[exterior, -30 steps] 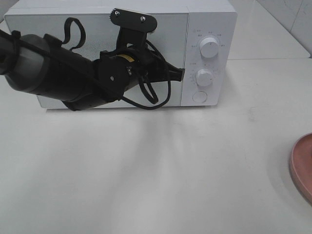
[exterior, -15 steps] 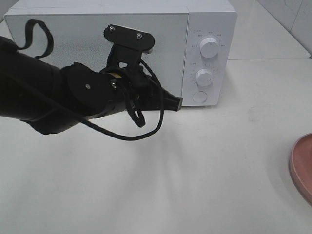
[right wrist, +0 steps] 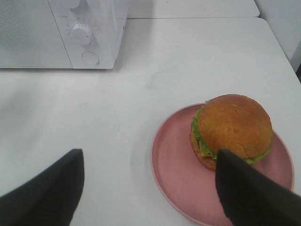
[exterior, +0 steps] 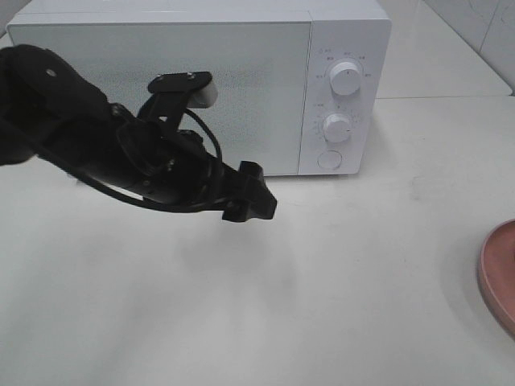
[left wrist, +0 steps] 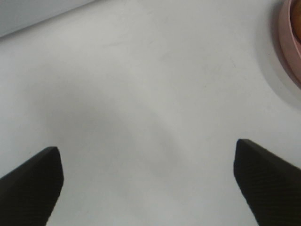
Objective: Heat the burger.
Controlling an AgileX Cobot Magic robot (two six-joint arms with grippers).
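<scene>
Round golden-bun burger (right wrist: 230, 129) waits on pink round plate (right wrist: 176, 188) near bench's right edge; white microwave (exterior: 241, 48) door shut. Left gripper (left wrist: 148, 181) spread wide, empty, over bare bench. Right gripper (right wrist: 150, 197) wide, empty, beside plate.

The exterior high camera is looking down from above at the white table (exterior: 346, 305), facing the microwave (exterior: 241, 80) at the far edge, with the left arm (exterior: 88, 153) crossing close below the lens. The left wrist camera is riding just behind the left gripper (left wrist: 148, 179), pointing past its two wide-spread fingers (left wrist: 30, 183) at bare tabletop close beneath, with the pink plate (left wrist: 288, 42) clipped beyond the fingertips. The right wrist camera is sitting behind the right gripper (right wrist: 150, 193), looking out farther ahead of it, taking in the plate (right wrist: 174, 183), the burger (right wrist: 233, 129) and the microwave's dial (right wrist: 81, 34). All three are sharing table and plate.
</scene>
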